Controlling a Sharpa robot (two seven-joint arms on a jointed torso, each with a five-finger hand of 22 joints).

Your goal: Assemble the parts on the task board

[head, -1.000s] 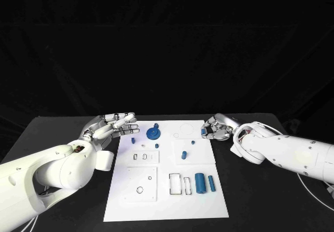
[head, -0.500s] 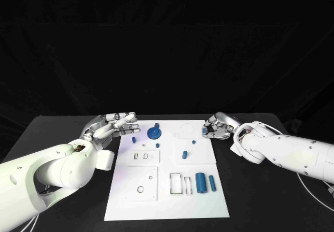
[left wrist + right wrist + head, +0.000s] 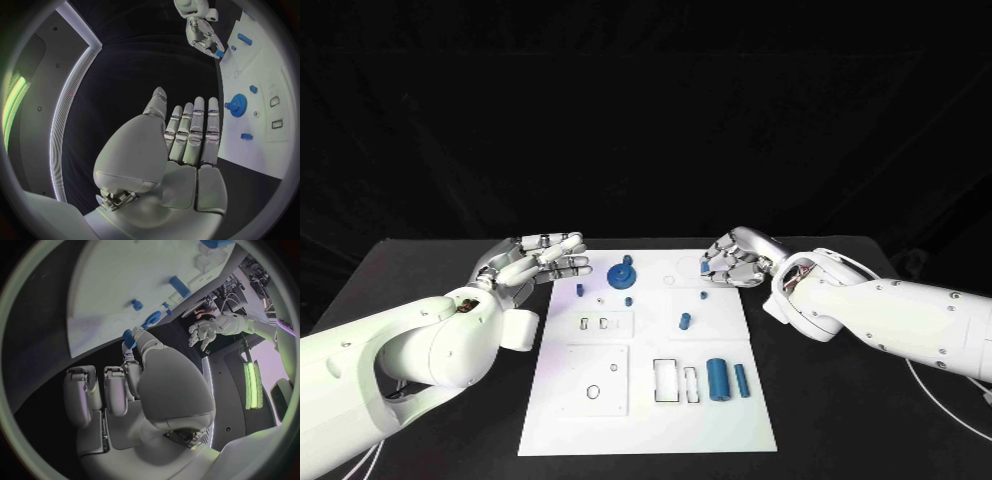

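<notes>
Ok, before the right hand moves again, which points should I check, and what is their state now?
1. Right hand holds a small blue part at its fingertips: ok.
2. The hold on that part is firm: cannot tell.
3. Left hand is open and holds nothing, at the edge of the task board: ok.
4. Blue gear is on the board, apart from both hands: ok.
5. Which hole the held part fits: cannot tell.

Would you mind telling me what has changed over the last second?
The right hand has moved from beside the task board in over its far right part, holding a small blue part at its fingertips. The left hand stayed raised and open, and the parts on the board stayed put.
</notes>
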